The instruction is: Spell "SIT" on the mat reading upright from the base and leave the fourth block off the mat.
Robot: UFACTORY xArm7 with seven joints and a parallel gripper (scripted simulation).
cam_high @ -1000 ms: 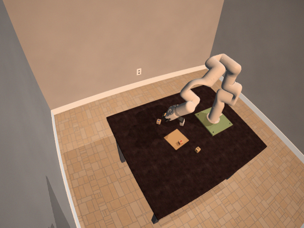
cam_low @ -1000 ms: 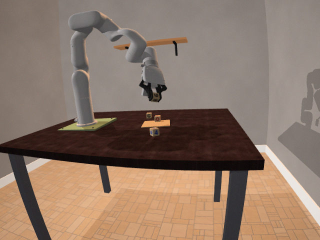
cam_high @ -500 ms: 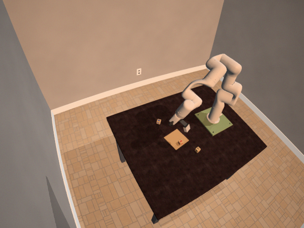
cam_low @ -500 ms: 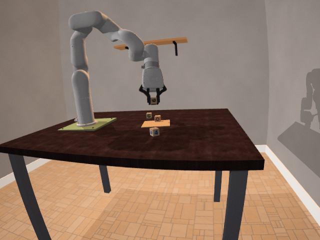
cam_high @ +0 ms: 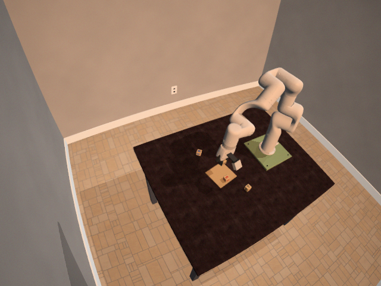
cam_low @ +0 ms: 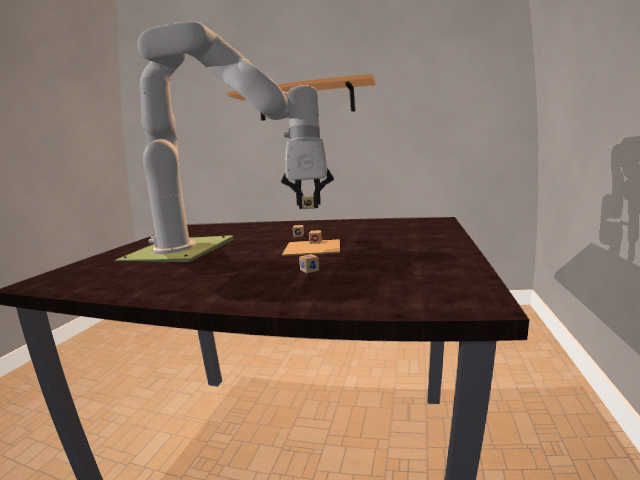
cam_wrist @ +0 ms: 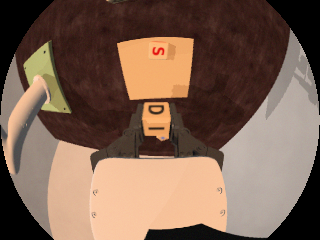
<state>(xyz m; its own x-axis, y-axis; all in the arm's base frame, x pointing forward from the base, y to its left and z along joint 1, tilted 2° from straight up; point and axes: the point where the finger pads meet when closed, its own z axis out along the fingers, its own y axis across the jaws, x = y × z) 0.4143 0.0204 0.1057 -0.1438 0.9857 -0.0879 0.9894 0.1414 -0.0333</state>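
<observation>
The tan mat (cam_high: 220, 175) lies flat on the dark table. A block with a red S on top (cam_wrist: 158, 51) sits on the mat near its far edge and also shows in the top and exterior views (cam_high: 225, 178) (cam_low: 314, 236). My gripper (cam_low: 308, 202) points straight down, well above the mat's near edge, and is shut on a block (cam_wrist: 158, 119) with a dark mark on top that I cannot read. A block with a blue mark (cam_high: 198, 152) (cam_low: 308, 263) lies off the mat. Another block with dark marks (cam_high: 247, 187) (cam_low: 297, 230) also lies off the mat.
The arm's green base plate (cam_high: 267, 152) sits on the table beside the mat. A wooden shelf (cam_low: 310, 85) hangs on the wall, behind the arm in the exterior view.
</observation>
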